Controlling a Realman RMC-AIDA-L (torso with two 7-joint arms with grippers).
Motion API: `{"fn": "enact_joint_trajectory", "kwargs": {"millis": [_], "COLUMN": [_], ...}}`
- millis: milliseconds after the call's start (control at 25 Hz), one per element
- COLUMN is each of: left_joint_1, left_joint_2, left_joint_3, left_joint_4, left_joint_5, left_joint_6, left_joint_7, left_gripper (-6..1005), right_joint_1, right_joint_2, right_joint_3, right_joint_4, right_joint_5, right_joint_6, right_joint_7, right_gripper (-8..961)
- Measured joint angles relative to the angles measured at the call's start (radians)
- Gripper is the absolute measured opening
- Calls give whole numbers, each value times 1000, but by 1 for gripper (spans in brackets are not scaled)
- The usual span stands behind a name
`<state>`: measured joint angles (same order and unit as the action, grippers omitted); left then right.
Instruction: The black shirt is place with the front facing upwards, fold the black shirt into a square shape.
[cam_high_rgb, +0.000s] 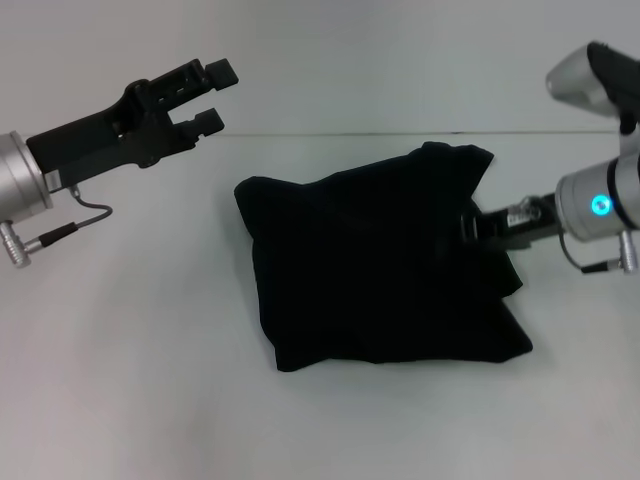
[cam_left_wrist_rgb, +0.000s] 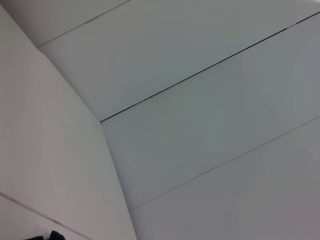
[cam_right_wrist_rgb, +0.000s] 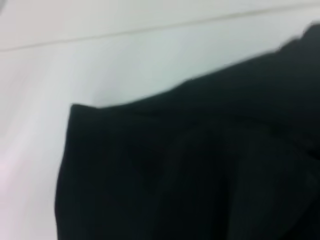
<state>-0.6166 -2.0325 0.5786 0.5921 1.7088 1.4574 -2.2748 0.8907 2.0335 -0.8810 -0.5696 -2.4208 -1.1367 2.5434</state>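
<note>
We see even, bright, diffuse light on the desk (cam_high_rgb: 120, 380) with faint shadows; the right wrist view is blurred.

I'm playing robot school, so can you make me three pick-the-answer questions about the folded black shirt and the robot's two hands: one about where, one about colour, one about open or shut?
1. Where is the right gripper?
A. at the right edge of the black cloth shirt
B. high above the table
C. beside the left gripper

2. What colour is the tabletop under the shirt?
A. red
B. white
C. green

3. How are the left gripper's fingers?
A. shut on the shirt
B. shut on nothing
C. open, holding nothing

Answers:
1 A: in the head view the right arm reaches in low, and its tip meets the cloth's right side.
2 B: plain white surface shows all around the dark cloth.
3 C: the left gripper hangs in the air to the shirt's upper left, with a clear gap between its two fingers.
</note>
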Motion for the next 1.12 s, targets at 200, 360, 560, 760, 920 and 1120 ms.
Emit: {"fn": "enact_joint_trajectory", "kwargs": {"millis": [200,360,560,760,920,1120], "left_joint_1": [0,0,0,0,0,0], "left_joint_2": [1,1,5,7,7,8], "left_joint_3": [0,0,-2,-2,-2,-2], "left_joint_4": [0,0,0,0,0,0], "left_joint_5": [-7,-12,-28,-31,-32,-37], "left_joint_6": [1,5,7,5,1,0], "left_joint_7": [0,0,0,0,0,0], "left_gripper": [901,901,901,901,901,901], "right_joint_1": [6,30,67,93,106,111], "right_joint_2": [0,-11,-33,-40,-41,-43], "right_joint_3": [-7,-9,-17,-19,-23,-23], "right_joint_4": [-122,-157,-153,-167,-182,-220], "right_joint_5": [-1,-5,-40,-106,-155,-190], "right_joint_6": [-49,-60,-58,-51,-48,-53], "right_joint_7": [0,0,6,32,56,82], "right_gripper": [36,35,36,49,62,79]}}
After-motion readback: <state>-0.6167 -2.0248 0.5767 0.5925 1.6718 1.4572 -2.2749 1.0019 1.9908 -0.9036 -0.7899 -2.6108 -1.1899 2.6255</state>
